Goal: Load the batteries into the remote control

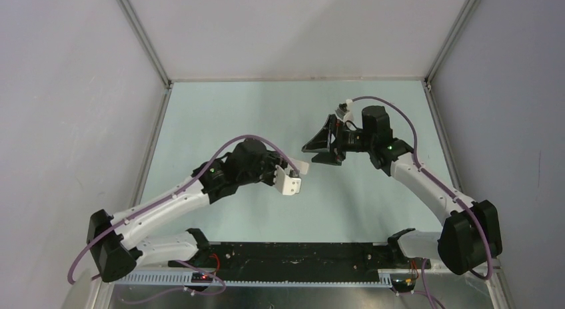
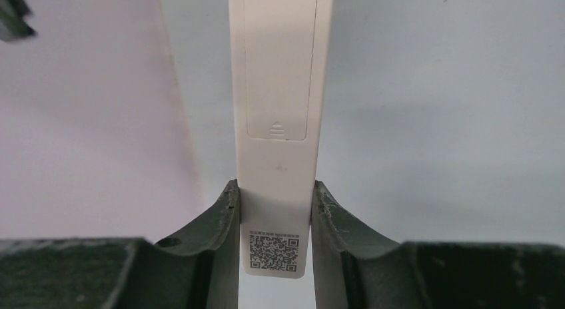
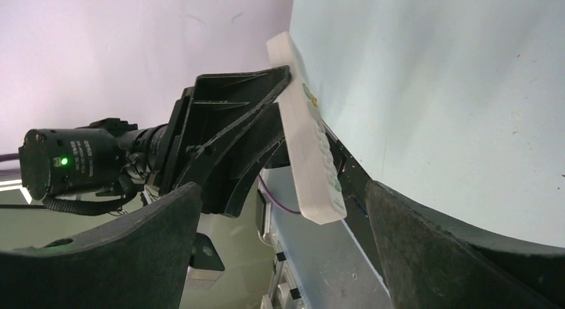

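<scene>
My left gripper [image 2: 275, 216] is shut on the remote control [image 2: 280, 89], a slim white bar held above the table. Its back faces the left wrist camera, with the battery cover and arrow mark in place and a QR label between the fingers. From the right wrist the remote control [image 3: 310, 156] shows edge-on, its button face turned toward the table. My right gripper [image 3: 280, 249] stands wide open with nothing in it, just right of the remote control [image 1: 300, 168] in the top view. The batteries are out of view.
The pale green tabletop [image 1: 266, 109] is boxed in by grey walls with aluminium posts [image 1: 143, 36]. A black rail with wiring [image 1: 293, 252] runs along the near edge between the arm bases. The two grippers [image 1: 318, 154] are close together mid-table.
</scene>
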Motion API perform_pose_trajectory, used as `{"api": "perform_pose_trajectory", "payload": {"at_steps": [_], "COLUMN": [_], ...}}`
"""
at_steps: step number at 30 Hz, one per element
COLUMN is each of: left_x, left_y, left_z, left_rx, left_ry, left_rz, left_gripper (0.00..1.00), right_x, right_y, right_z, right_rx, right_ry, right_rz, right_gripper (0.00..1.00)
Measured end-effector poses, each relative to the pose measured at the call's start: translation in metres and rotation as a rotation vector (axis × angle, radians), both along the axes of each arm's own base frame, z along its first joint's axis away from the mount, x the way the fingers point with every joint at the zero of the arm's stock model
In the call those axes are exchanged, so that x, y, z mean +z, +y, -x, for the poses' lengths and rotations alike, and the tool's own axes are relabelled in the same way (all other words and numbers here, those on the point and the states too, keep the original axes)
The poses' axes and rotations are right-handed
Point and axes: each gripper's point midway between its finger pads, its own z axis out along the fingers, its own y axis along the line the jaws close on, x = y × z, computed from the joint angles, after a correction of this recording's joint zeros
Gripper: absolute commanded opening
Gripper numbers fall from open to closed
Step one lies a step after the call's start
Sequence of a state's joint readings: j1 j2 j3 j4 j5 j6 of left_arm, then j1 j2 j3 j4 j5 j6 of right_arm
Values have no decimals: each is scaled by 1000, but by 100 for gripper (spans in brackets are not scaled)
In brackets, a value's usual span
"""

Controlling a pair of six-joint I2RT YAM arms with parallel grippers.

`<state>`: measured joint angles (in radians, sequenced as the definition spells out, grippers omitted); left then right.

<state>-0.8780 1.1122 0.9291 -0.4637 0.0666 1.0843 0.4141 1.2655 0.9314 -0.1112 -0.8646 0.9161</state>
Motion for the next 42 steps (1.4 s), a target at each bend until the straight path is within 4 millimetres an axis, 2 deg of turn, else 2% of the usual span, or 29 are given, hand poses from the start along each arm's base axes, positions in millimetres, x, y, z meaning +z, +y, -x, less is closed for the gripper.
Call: {"api": "perform_pose_trajectory", "payload": {"at_steps": [4, 10, 16, 19, 21, 27, 34, 38, 42], "left_x": [17, 43, 68, 70, 71, 85, 103, 107, 100], "left_y": [-2, -3, -5, -5, -3, 7, 13, 13, 13], "left_z": [-1, 12, 25, 30, 32, 33, 32, 31, 30], "left_rx": [-41, -101, -147, -167, -177, -173, -159, -160, -174], "left_ry": [-129, -281, -403, -454, -488, -606, -702, -737, -754], "left_rz": [-31, -37, -30, -51, -75, -128, -157, -173, -208], "left_gripper": [0, 0, 0, 0, 0, 0, 0, 0, 0], "right_x": [-2, -5, 16, 27, 37, 55, 51, 45, 45], "right_y": [0, 4, 19, 30, 38, 45, 52, 56, 62], "right_z": [1, 10, 20, 25, 35, 50, 53, 52, 55], "right_rx": [10, 81, 185, 237, 290, 371, 418, 435, 460], "right_ry": [-17, -110, -199, -222, -243, -250, -217, -177, -143], "right_rz": [9, 21, -61, -93, -130, -205, -230, -226, -242], "right_gripper": [96, 94, 94, 93, 91, 89, 87, 80, 69]}}
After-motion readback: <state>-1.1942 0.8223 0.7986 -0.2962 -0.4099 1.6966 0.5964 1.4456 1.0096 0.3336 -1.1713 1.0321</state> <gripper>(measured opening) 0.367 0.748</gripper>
